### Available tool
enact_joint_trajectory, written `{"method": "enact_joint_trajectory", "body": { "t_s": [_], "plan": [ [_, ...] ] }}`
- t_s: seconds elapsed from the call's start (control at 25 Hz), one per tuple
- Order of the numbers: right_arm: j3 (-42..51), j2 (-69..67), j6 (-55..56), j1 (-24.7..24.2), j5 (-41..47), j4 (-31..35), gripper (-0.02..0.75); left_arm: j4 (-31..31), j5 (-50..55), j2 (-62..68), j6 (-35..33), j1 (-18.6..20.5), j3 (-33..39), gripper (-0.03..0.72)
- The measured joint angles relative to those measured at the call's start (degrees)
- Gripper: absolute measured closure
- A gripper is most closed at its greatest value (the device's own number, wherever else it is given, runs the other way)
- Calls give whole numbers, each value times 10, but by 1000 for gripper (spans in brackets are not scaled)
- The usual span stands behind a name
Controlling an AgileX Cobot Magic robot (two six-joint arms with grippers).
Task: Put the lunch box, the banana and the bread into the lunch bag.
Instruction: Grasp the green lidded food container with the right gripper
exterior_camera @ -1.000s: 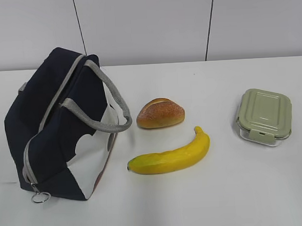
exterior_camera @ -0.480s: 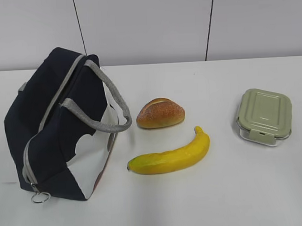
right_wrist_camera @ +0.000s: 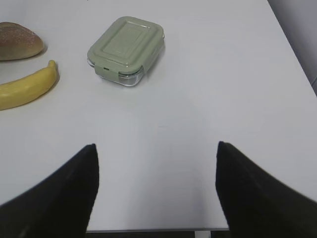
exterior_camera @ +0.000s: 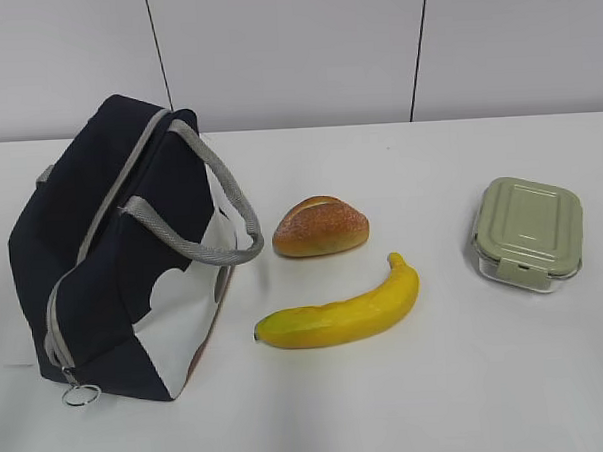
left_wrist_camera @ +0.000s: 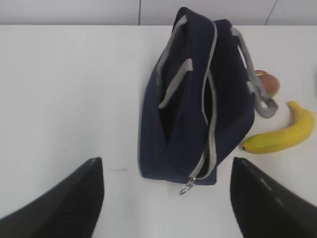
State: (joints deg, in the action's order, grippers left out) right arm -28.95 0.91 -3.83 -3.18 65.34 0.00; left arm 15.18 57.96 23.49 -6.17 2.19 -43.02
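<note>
So nothing is packed yet: the lunch bag [left_wrist_camera: 198, 104] lies ahead of my left pincer [left_wrist_camera: 166, 198], a little to its right, with its zip end and ring pull toward me. The zipper is only partly parted, showing a narrow dark slit along the top, and the grey handles flop over to each side. The banana [left_wrist_camera: 282, 136] and the bread [left_wrist_camera: 270, 83] sit just beyond the bag's right flank as this pincer sees it, the banana's dark tip nearly at the bag's side.

My left pincer is released, both fingers spread wide with nothing between them, hovering above the bare tabletop [left_wrist_camera: 64, 99] short of the bag.

My right pincer [right_wrist_camera: 156, 191] is likewise spread and empty. The lunch box [right_wrist_camera: 126, 50] stands ahead of it and to its left, lid clipped on, well apart from the fingers; the banana and bread lie further left again.

I judge the step in hand to be the very first one, getting the bag open. The slit looks too narrow for the lunch box, so my next move is to bring the left pincer forward to the ring pull [left_wrist_camera: 187, 188] or a handle and widen the mouth, while the right one goes ahead and left to take the lunch box across its short sides.
</note>
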Motion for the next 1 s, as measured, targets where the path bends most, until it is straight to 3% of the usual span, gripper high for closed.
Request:
{"method": "enact_joint_trajectory", "body": {
  "t_s": [0.16, 0.48, 0.8, 1.0],
  "plan": [
    [0, 0, 0, 0, 0, 0, 172, 60, -13, 114, -41, 0, -57, 111],
    [0, 0, 0, 0, 0, 0, 172, 101, 15, 320, -76, -1, -197, 160],
    [0, 0, 0, 0, 0, 0, 172, 118, 63, 512, -94, -44, -325, 185],
    [0, 0, 0, 0, 0, 0, 172, 118, 110, 623, -82, -51, -406, 189]
  ]
}}
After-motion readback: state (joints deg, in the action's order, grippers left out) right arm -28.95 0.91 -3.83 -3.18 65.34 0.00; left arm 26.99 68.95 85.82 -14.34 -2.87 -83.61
